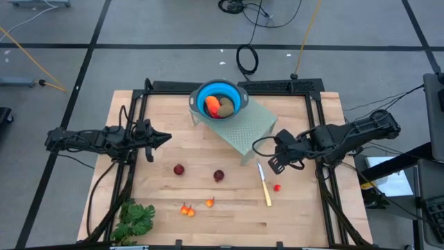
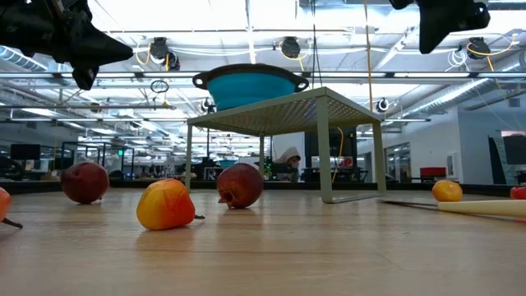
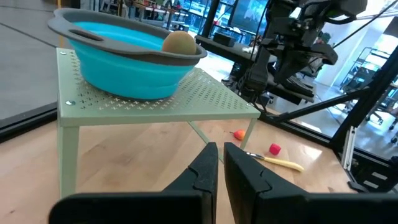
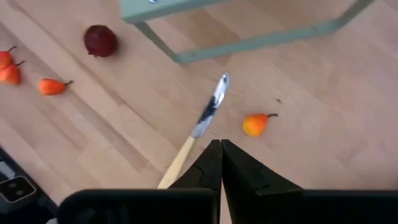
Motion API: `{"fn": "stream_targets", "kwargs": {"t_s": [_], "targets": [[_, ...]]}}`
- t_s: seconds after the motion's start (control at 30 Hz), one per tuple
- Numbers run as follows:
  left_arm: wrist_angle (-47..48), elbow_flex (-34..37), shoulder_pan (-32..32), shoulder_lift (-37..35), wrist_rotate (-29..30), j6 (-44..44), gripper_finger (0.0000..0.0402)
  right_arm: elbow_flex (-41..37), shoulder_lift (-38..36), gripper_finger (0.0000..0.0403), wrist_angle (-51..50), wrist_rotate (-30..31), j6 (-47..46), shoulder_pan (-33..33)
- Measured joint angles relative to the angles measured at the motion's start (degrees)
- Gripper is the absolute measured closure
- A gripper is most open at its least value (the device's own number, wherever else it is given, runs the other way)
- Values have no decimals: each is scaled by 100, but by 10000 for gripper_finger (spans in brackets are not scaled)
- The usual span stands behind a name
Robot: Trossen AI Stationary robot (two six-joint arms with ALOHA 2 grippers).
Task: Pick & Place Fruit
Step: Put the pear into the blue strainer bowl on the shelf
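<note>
Right gripper [image 1: 275, 165]: jaws closed, empty, raised above surface [image 1: 305, 215] at 3 o'clock, over knife [image 1: 265, 185]. Small orange-yellow fruit [image 4: 255, 124] lay just beside blade tip; red bit [image 1: 277, 187] near knife handle.

Left gripper [image 1: 165, 137]: jaws nearly closed, narrow gap, empty, raised at 9 o'clock, pointed toward green rack [image 1: 251, 125].

Blue bowl [image 1: 220, 98] sat on rack at 12 o'clock, held orange-red piece [image 1: 211, 105] and olive-brown oval [image 1: 226, 105].

Two dark red balls [image 1: 179, 169] [image 1: 218, 176] at centre, apart. Three small orange bits [image 1: 187, 210] at 6 o'clock. Leafy bunch [image 1: 136, 218] at 7 o'clock.
</note>
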State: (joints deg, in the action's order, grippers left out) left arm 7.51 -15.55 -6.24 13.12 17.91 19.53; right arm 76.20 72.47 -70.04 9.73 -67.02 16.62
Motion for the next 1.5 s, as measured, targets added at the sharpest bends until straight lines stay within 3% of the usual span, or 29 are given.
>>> {"fn": "stream_targets", "kwargs": {"t_s": [0.43, 0.83, 1.1, 1.5], "targets": [[-2, 0, 0, 0, 2, 9, 376, -203, 3, 361, -7, -84, -116, 0], [-2, 0, 0, 0, 4, 15, 376, -1519, 7, 242, 923, -663, -445, -5], [-4, 0, 0, -2, 4, 24, 376, -2205, 4, 168, 1306, -690, -867, -13], [-4, 0, -1, 0, 4, 23, 376, -2826, 4, 114, 2213, -668, -1224, -246]]}}
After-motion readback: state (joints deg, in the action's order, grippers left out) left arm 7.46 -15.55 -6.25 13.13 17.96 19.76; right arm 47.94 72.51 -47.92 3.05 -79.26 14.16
